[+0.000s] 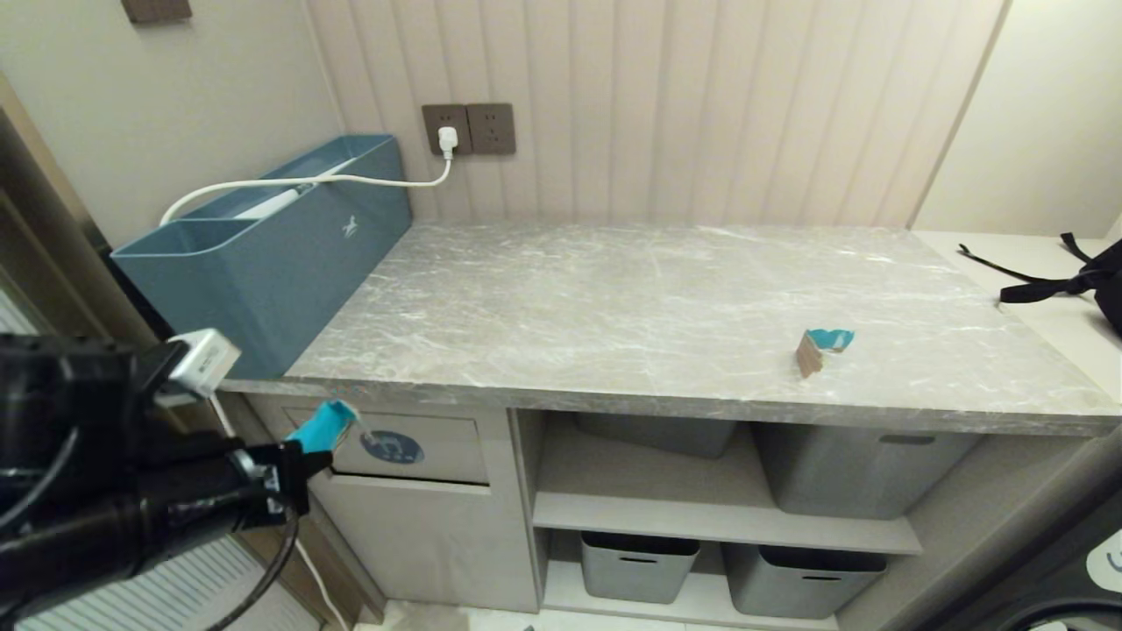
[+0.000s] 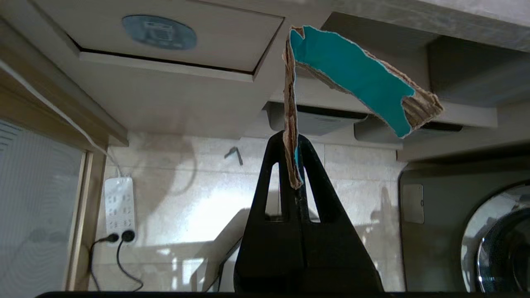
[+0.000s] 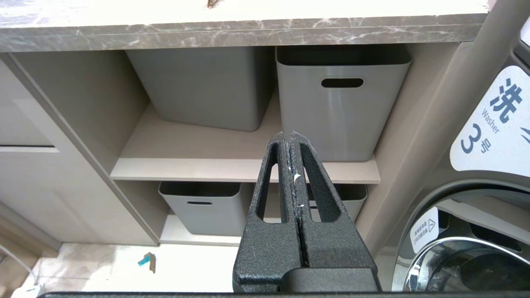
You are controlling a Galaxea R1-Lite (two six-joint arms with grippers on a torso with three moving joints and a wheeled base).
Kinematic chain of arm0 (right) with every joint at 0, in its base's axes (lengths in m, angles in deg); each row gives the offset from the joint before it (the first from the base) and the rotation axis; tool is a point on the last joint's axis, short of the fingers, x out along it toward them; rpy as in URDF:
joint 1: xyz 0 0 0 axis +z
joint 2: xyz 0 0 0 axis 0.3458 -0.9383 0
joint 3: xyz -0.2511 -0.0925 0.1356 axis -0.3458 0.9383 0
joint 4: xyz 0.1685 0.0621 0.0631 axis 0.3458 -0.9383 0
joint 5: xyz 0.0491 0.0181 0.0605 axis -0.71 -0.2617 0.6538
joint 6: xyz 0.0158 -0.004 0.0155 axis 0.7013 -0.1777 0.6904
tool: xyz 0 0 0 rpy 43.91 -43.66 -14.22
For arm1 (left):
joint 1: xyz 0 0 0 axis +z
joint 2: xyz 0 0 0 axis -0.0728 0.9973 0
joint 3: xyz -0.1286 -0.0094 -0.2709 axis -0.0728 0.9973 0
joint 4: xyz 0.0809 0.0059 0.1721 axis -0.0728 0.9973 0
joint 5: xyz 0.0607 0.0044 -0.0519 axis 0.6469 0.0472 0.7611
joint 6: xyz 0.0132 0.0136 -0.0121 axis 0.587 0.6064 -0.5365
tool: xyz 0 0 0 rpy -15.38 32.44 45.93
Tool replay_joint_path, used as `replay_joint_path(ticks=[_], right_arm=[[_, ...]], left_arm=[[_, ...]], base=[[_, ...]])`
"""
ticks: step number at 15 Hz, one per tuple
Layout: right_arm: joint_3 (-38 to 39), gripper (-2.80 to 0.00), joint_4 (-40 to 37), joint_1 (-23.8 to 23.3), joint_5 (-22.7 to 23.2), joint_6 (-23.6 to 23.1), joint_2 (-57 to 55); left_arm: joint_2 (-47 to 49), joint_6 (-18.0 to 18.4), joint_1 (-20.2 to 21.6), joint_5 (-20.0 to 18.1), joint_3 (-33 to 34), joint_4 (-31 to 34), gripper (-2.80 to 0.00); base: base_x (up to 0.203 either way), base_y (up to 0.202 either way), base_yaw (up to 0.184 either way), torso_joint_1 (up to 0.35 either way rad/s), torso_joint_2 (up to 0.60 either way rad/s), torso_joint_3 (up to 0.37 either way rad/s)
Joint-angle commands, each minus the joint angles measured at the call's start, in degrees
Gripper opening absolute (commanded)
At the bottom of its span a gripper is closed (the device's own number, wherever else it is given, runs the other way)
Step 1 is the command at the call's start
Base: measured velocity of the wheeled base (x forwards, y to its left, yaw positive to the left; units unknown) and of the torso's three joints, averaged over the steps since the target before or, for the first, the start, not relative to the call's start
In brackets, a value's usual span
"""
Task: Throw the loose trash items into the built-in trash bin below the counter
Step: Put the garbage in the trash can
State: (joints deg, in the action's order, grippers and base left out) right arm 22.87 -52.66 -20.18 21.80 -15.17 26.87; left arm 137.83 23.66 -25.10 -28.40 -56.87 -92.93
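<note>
Presently the left gripper point(image 1: 302, 456) hangs low at the left end of the counter point(image 1: 614, 289), its jaws pressed together on one edge of a torn cardboard scrap point(image 2: 356, 74) faced with turquoise paper; pinching the edge leaves most of the piece standing free beyond the fingertips, which should let it drop away cleanly on release. The scrap is held just in front of the built-in trash bin flap point(image 1: 412, 443), the beige panel under the counter marked with a round blue bin sticker point(image 1: 392, 447), and the flap appears shut, so my judgement is that it must be pushed inward before the scrap can go in. A second scrap point(image 1: 822, 347) of the same cardboard and turquoise paper lies on the counter towards its right front, well apart from the bin and not yet collected. A third small scrap point(image 3: 146, 261) lies on the floor in front of the lower shelf. The right gripper point(image 3: 292, 136) is empty with jaws pressed together, idling before the grey storage tubs point(image 3: 343, 103) on the shelves
</note>
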Motion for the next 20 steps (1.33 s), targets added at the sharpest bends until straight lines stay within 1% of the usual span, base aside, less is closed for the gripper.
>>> replay_joint_path(ticks=[1,2,3,4,7,9,10,13,15,17,20], right_arm=[[0.09,-2.8,0.02,0.04,-0.01,0.04,0.0],[0.09,-2.8,0.02,0.04,-0.09,0.04,0.0],[0.09,-2.8,0.02,0.04,-0.01,0.04,0.0],[0.09,-2.8,0.02,0.02,-0.01,0.04,0.0],[0.09,-2.8,0.02,0.02,-0.01,0.04,0.0],[0.09,-2.8,0.02,0.04,-0.01,0.04,0.0],[0.09,-2.8,0.02,0.04,-0.01,0.13,0.0],[0.09,-2.8,0.02,-0.01,-0.01,0.1,-0.06],[0.09,-2.8,0.02,0.04,-0.01,0.13,0.0],[0.09,-2.8,0.02,0.04,-0.01,0.13,0.0],[0.09,-2.8,0.02,0.04,-0.01,0.13,0.0]], left_arm=[[-5.64,-0.09,1.08,0.62,9.67,-11.6,-2.8],[-5.31,-0.15,1.28,1.06,12.55,-15.68,-2.8],[-4.38,-0.38,1.38,1.26,14.0,-18.63,-2.8],[-3.04,-0.57,1.4,1.23,14.21,-20.82,-2.8],[4.12,-1.64,1.47,0.95,14.4,-33.87,-2.8],[8.65,-1.63,1.49,0.97,15.45,-40.2,-2.8],[10.07,-1.6,1.5,0.98,16.33,-41.65,-2.8],[10.82,-1.94,1.51,0.9,20.63,-42.13,-2.8],[11.03,-3.62,1.95,0.93,22.93,-42.16,-2.8],[12.89,-3.94,3.79,0.9,23.61,-42.26,-2.8],[16.4,-3.9,4.94,0.8,23.91,-43.04,-2.8]], base=[[0.0,0.0,0.0,0.0,0.0,0.0],[0.0,0.0,0.0,0.0,0.0,0.0],[0.0,0.0,0.0,0.0,0.0,0.0],[0.0,0.0,0.0,0.0,0.0,0.0],[0.0,0.0,0.0,0.0,0.0,0.0],[0.0,0.0,0.0,-0.074,0.17,0.102],[0.0,0.0,0.0,-0.174,0.39,0.217],[0.0,0.0,0.0,-0.209,0.5,0.267],[0.0,0.0,0.0,-0.224,0.51,0.281],[0.0,0.0,0.0,-0.224,0.51,0.289],[0.0,0.0,0.0,-0.216,0.5,0.28]])
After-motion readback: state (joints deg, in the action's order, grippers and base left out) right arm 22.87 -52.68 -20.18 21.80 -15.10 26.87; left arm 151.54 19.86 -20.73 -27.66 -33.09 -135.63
